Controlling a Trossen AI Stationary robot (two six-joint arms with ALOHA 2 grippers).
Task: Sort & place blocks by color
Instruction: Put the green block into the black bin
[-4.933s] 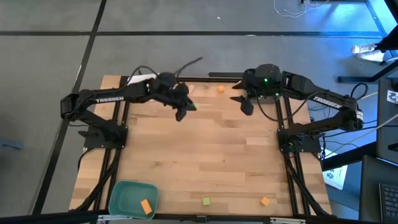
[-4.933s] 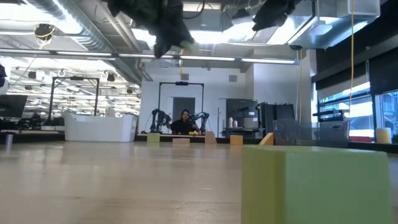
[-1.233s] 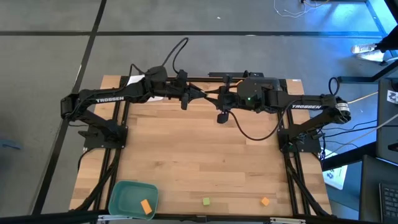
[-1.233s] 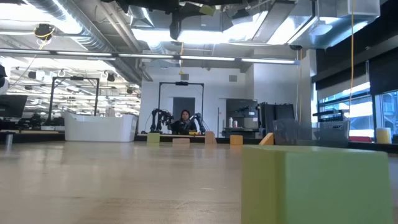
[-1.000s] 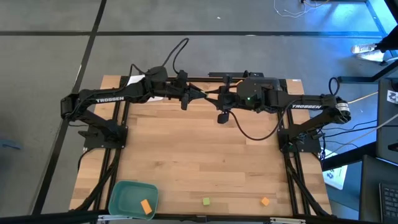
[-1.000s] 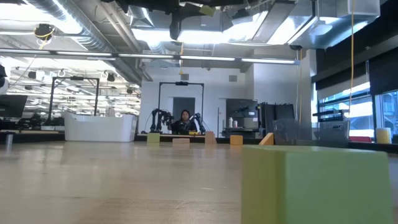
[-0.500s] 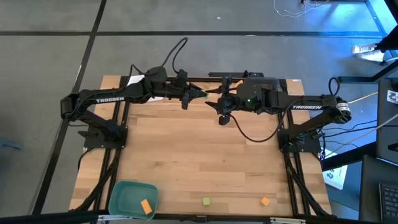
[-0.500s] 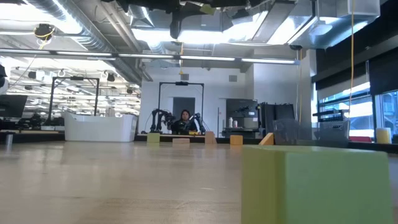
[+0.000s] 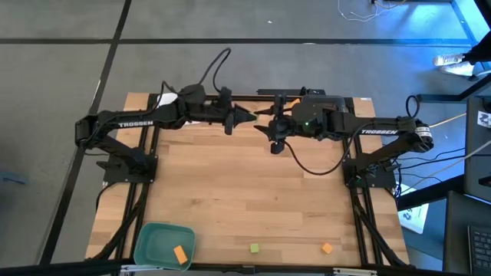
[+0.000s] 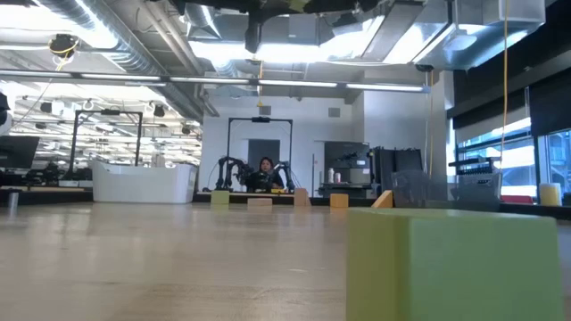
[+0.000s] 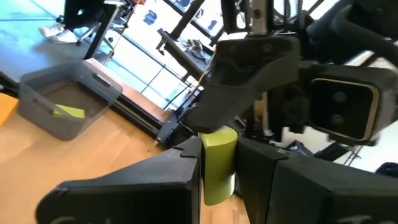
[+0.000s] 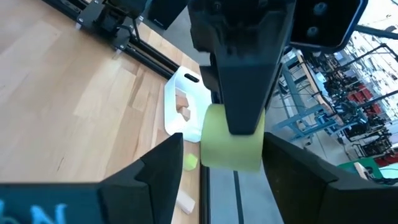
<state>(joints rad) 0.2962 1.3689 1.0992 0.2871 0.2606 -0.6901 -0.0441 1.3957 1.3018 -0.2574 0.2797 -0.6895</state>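
High over the table's far middle, my left gripper is shut on a light green block. My right gripper faces it and is open. Its two fingers stand on either side of the same block; a gap shows on one side, and the other finger is close beside it. More blocks lie on the table: a green one and an orange one near the front edge, and an orange one inside the teal tray. My left gripper pinches the green block by two opposite faces between its two fingers. The fingers lie about level and point toward the table's right side. The block juts out past the fingertips, lifted clear and high above the table.
A grey tray with a green block stands at the far right. A white tray with tan blocks stands at the far left. A green block and a tan block lie next to it.
My right gripper has opened around the green block while staying where it was. My left gripper has stayed shut on the block, which is still held high over the far middle.
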